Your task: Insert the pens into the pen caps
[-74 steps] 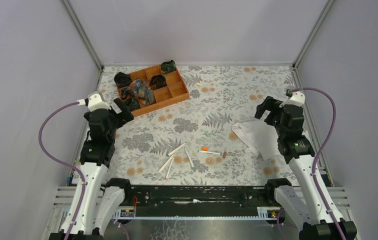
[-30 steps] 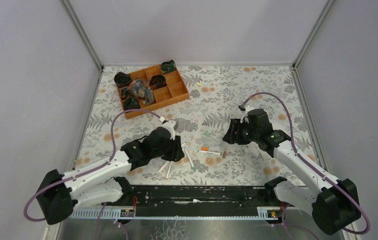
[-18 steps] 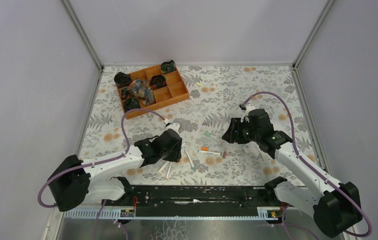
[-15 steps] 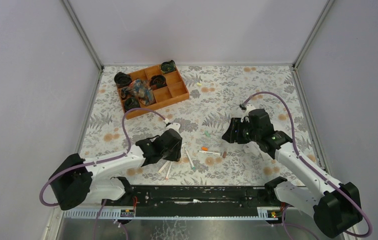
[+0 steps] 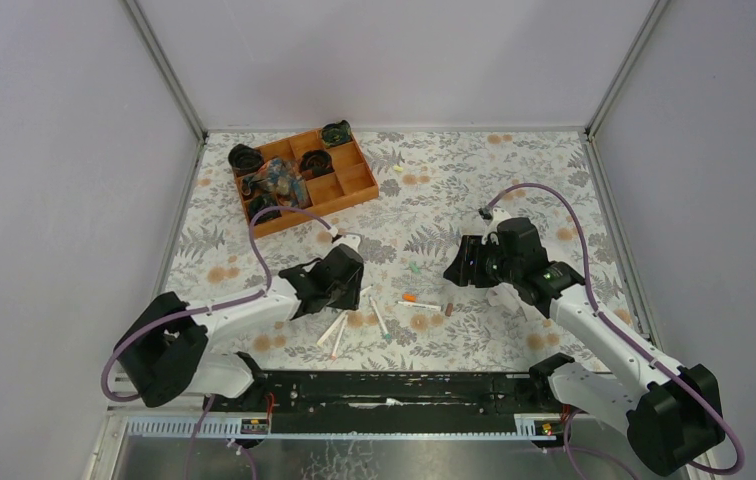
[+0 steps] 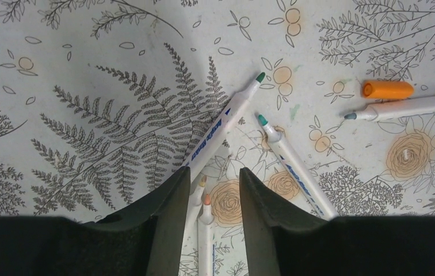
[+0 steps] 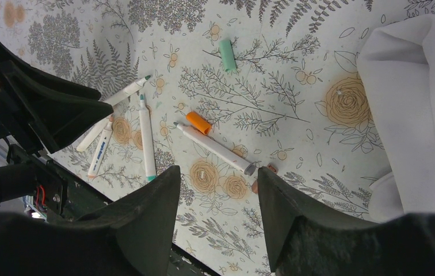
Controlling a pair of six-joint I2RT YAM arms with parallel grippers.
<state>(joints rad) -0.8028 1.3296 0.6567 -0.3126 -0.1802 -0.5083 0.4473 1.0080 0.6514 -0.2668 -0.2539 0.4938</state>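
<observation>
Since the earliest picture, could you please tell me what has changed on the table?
The left gripper swung in from the side and now hovers open over the pens; the right gripper came in too, open near the orange cap. Nothing was grasped. Pens, caps, paper and tray lie as before.

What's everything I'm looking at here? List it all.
pens: five, white, scattered front centre
green cap: one, green, beyond the pens
orange cap: one, orange, next to a pen
brown cap: one, brown, by a pen's end
paper sheet: one, white, crumpled, right side
tray: one, orange, far left, dark items inside
tablecloth: one, floral print, under everything
left gripper: open, above the pens
right gripper: open, above pens and caps
</observation>
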